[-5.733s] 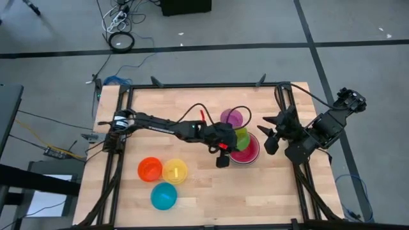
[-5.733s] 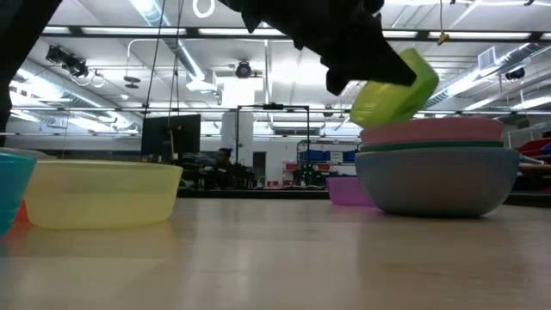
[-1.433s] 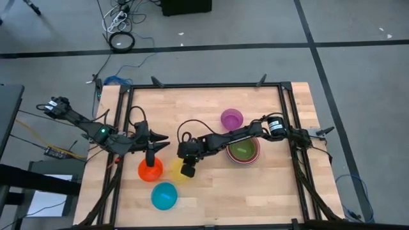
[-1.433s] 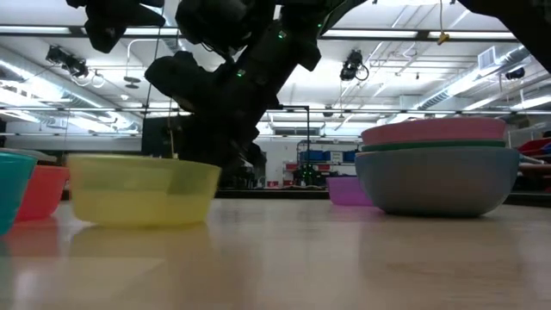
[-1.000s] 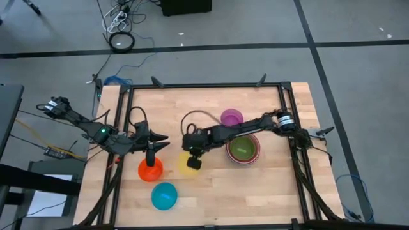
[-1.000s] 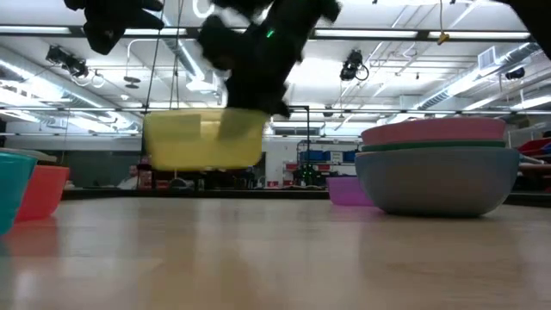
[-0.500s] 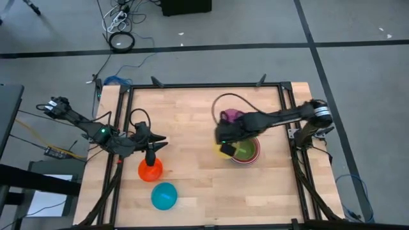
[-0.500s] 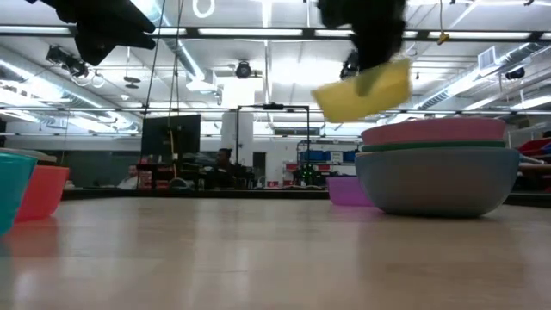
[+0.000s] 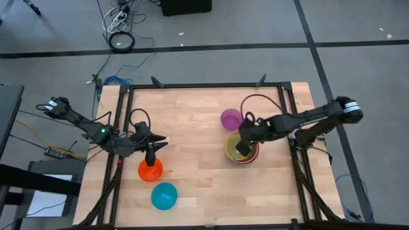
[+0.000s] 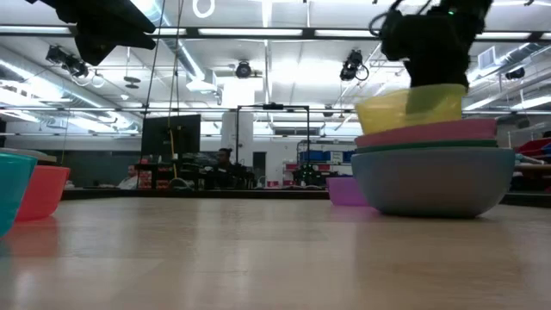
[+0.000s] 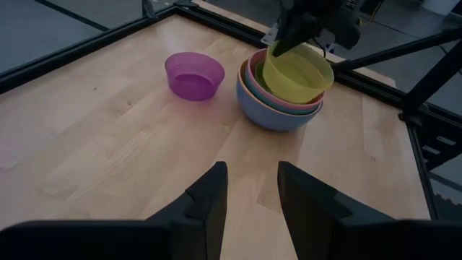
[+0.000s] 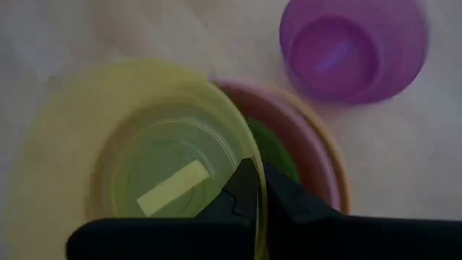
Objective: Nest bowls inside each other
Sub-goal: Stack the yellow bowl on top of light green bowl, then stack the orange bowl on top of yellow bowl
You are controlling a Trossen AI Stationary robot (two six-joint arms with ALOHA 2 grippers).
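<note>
While right tool [image 9: 243, 146] is pinching yellow bowl [image 9: 234, 148] rim over nested stack [image 9: 249, 157], left tool [image 9: 150, 155] is hanging part-open above orange bowl [image 9: 150, 170]. Low: yellow bowl [image 10: 410, 109] is sitting tilted atop stack [image 10: 433, 176]. Left wrist: purple bowl [image 11: 193, 74] is lying beside stack on desk [image 11: 108, 144].

No readable text, label, brand, number or sign anywhere. Pale strip inside the yellow bowl [image 12: 137, 180]: blank. Room signs behind the table [image 10: 258, 250]: too small to read.
</note>
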